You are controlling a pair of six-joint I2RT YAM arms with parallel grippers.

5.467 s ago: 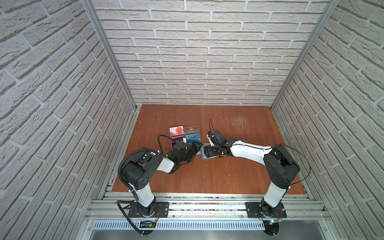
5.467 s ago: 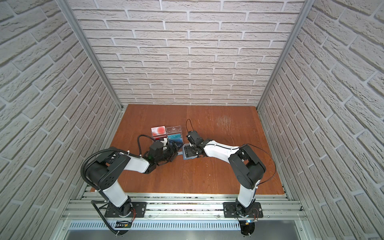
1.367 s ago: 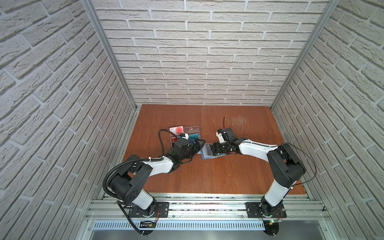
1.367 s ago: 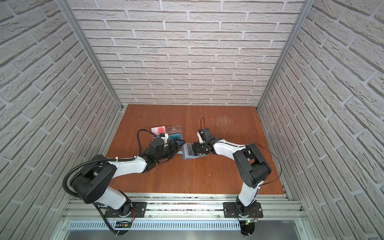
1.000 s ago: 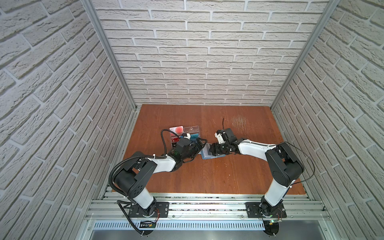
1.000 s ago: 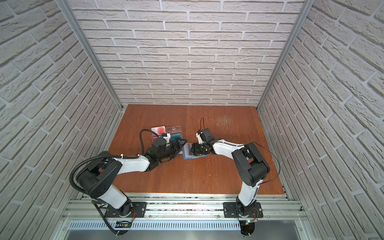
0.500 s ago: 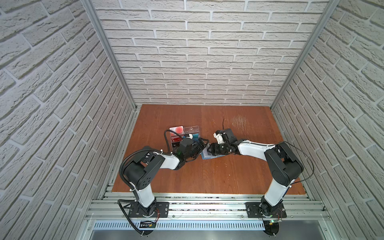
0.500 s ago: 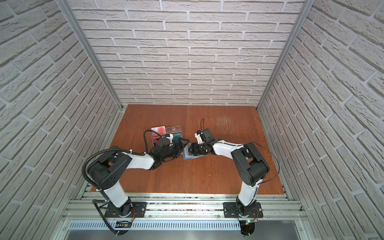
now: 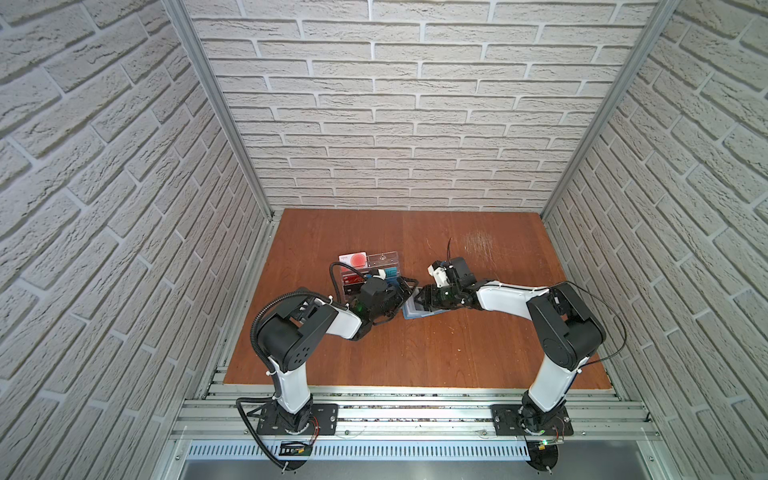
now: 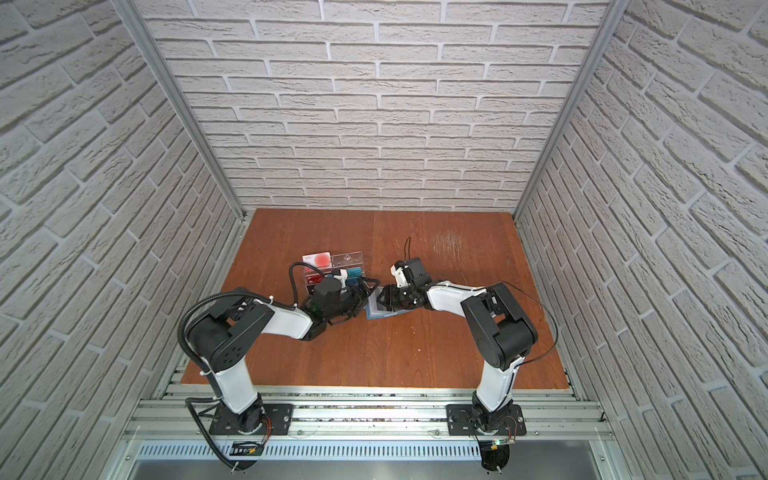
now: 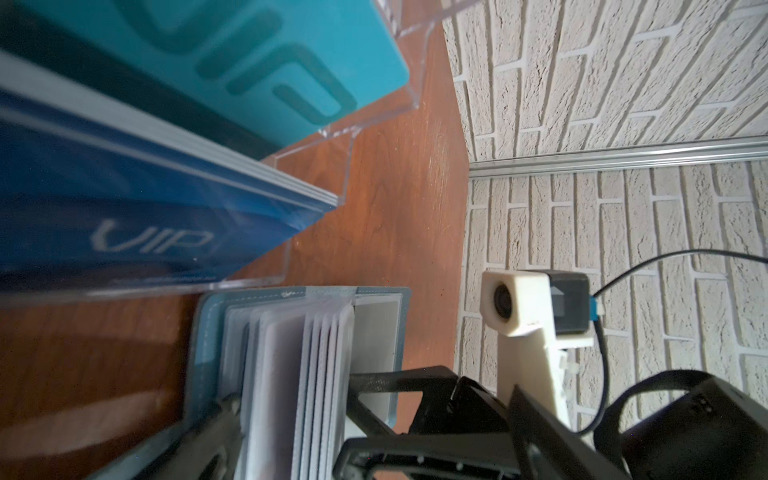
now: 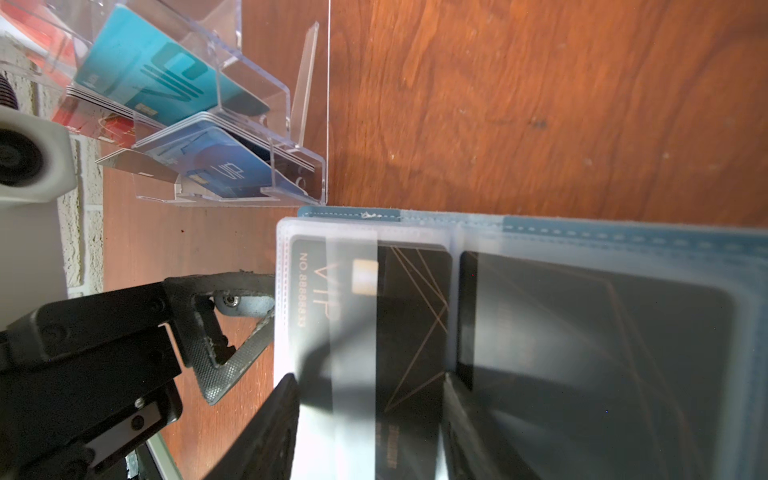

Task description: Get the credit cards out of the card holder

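card holder [image 12: 623, 237]: slate-blue cover, pale dashed stitching along the edge, frosted see-through sleeves
credit cards [image 12: 415, 299]: black, thin gold crossing lines, gold "VIP" lettering
rack [image 12: 307, 95]: clear, colourless
teal card [image 11: 232, 54]: bright teal, darker teal "VIP"
blue card [image 11: 145, 216]: deep blue, silvery "VIP"
round-marked card [image 9: 354, 259]: white with a big red circle
table [image 9: 415, 353]: reddish-brown wood grain
walls [image 9: 395, 124]: off-white brick pattern
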